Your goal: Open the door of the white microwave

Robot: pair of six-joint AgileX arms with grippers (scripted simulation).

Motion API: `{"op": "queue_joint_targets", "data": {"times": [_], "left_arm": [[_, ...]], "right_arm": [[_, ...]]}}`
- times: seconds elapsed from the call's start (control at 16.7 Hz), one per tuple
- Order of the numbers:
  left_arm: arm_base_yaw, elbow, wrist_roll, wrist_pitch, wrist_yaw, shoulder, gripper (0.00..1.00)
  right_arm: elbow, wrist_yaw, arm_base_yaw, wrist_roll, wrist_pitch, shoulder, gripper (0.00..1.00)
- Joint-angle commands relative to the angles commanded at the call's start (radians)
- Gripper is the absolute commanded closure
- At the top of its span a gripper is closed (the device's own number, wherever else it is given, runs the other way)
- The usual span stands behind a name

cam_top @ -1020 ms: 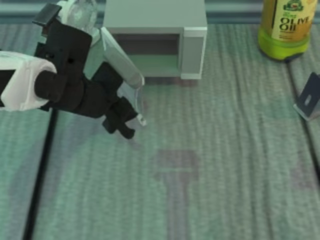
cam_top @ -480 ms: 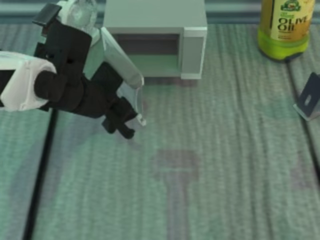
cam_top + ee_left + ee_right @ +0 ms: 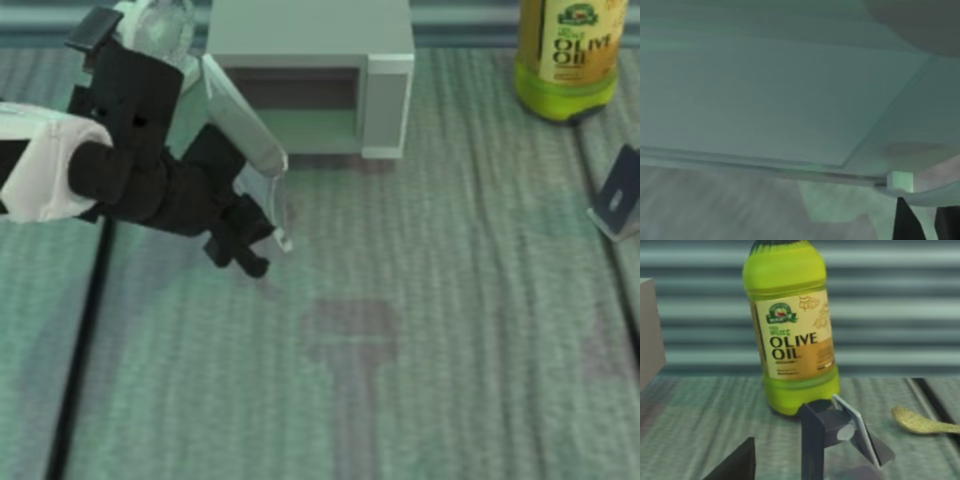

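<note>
The white microwave (image 3: 310,35) stands at the back of the table, its cavity showing. Its door (image 3: 240,115) is partly open, slanting from its left hinge toward the right front. My left gripper (image 3: 262,240) is shut on the clear curved handle (image 3: 277,205) at the door's free edge. In the left wrist view the door's window (image 3: 765,100) fills most of the picture. The two dark fingertips (image 3: 905,222) sit on either side of the pale handle (image 3: 940,192). My right gripper (image 3: 770,472) is out of the top view, low near the table's right side, open and holding nothing.
An olive oil bottle (image 3: 570,55) stands at the back right. A dark blue-grey stand (image 3: 615,195) sits at the right edge, just in front of the right gripper. A tan spoon-like piece (image 3: 922,422) lies beyond it. A round clear thing (image 3: 165,25) is behind the left arm.
</note>
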Motion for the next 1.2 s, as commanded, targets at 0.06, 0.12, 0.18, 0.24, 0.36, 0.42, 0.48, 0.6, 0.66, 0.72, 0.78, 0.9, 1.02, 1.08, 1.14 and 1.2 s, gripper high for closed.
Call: {"op": "queue_joint_targets", "data": {"times": [0.06, 0.12, 0.18, 0.24, 0.36, 0.42, 0.48, 0.6, 0.66, 0.72, 0.78, 0.9, 1.02, 1.08, 1.14, 1.2], "left_arm": [[-0.006, -0.005, -0.004, -0.001, 0.006, 0.0, 1.0], [-0.004, -0.005, -0.001, -0.003, 0.007, 0.0, 1.0], [0.0, -0.005, 0.008, -0.008, 0.012, 0.001, 1.0], [0.005, -0.003, 0.02, -0.013, 0.017, 0.001, 1.0], [0.016, 0.002, 0.042, -0.02, 0.029, -0.001, 1.0], [0.021, 0.004, 0.055, -0.025, 0.036, -0.002, 1.0], [0.027, 0.004, 0.065, -0.031, 0.041, -0.001, 1.0], [0.029, 0.004, 0.07, -0.034, 0.043, -0.001, 1.0], [0.029, 0.004, 0.07, -0.034, 0.043, -0.001, 1.0], [0.029, 0.004, 0.07, -0.034, 0.043, -0.001, 1.0], [0.029, 0.004, 0.07, -0.034, 0.043, -0.001, 1.0], [0.029, 0.004, 0.07, -0.034, 0.043, -0.001, 1.0], [0.029, 0.004, 0.07, -0.034, 0.043, -0.001, 1.0], [0.029, 0.004, 0.07, -0.034, 0.043, -0.001, 1.0], [0.029, 0.004, 0.07, -0.034, 0.043, -0.001, 1.0], [0.029, 0.004, 0.07, -0.034, 0.043, -0.001, 1.0]], "right_arm": [[0.0, 0.0, 0.0, 0.0, 0.0, 0.0, 0.0], [0.0, 0.0, 0.0, 0.0, 0.0, 0.0, 0.0], [0.0, 0.0, 0.0, 0.0, 0.0, 0.0, 0.0], [0.0, 0.0, 0.0, 0.0, 0.0, 0.0, 0.0], [0.0, 0.0, 0.0, 0.0, 0.0, 0.0, 0.0], [0.0, 0.0, 0.0, 0.0, 0.0, 0.0, 0.0], [0.0, 0.0, 0.0, 0.0, 0.0, 0.0, 0.0], [0.0, 0.0, 0.0, 0.0, 0.0, 0.0, 0.0], [0.0, 0.0, 0.0, 0.0, 0.0, 0.0, 0.0], [0.0, 0.0, 0.0, 0.0, 0.0, 0.0, 0.0], [0.0, 0.0, 0.0, 0.0, 0.0, 0.0, 0.0], [0.0, 0.0, 0.0, 0.0, 0.0, 0.0, 0.0], [0.0, 0.0, 0.0, 0.0, 0.0, 0.0, 0.0], [0.0, 0.0, 0.0, 0.0, 0.0, 0.0, 0.0], [0.0, 0.0, 0.0, 0.0, 0.0, 0.0, 0.0], [0.0, 0.0, 0.0, 0.0, 0.0, 0.0, 0.0]]}}
